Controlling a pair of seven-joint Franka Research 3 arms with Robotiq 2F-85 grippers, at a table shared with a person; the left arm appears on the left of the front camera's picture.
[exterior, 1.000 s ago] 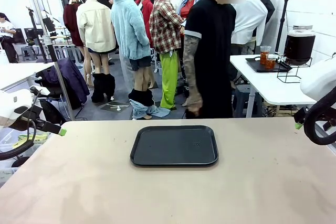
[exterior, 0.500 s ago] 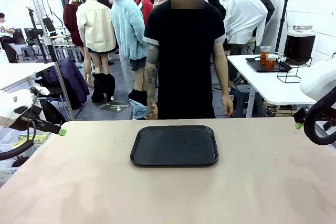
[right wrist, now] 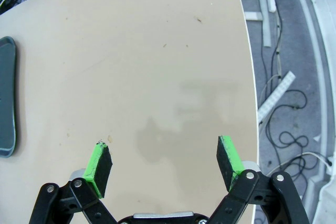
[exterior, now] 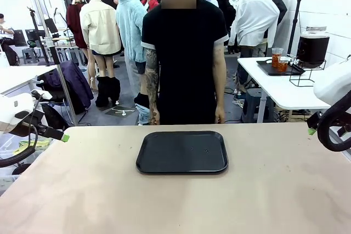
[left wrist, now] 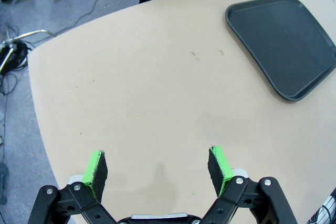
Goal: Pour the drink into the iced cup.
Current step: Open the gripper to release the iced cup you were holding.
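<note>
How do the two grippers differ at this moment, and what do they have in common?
The left gripper hovers over the table with the black tray fully ahead of it. The right gripper hovers by the table's edge, with floor cables beside it and just a sliver of tray. Both are open and hold nothing.

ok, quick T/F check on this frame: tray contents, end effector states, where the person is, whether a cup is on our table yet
1. The black tray has nothing on it. True.
2. The left end effector is shut on a cup. False: its jaws are wide open over bare table, holding nothing.
3. The right end effector is open and empty. True.
4. The person stands at the far side of the table, behind the tray, arms hanging down. True.
5. An iced cup stands on the tray. False: the tray is bare; the cups of reddish drink in sight are on a separate white table in the background at right.
</note>
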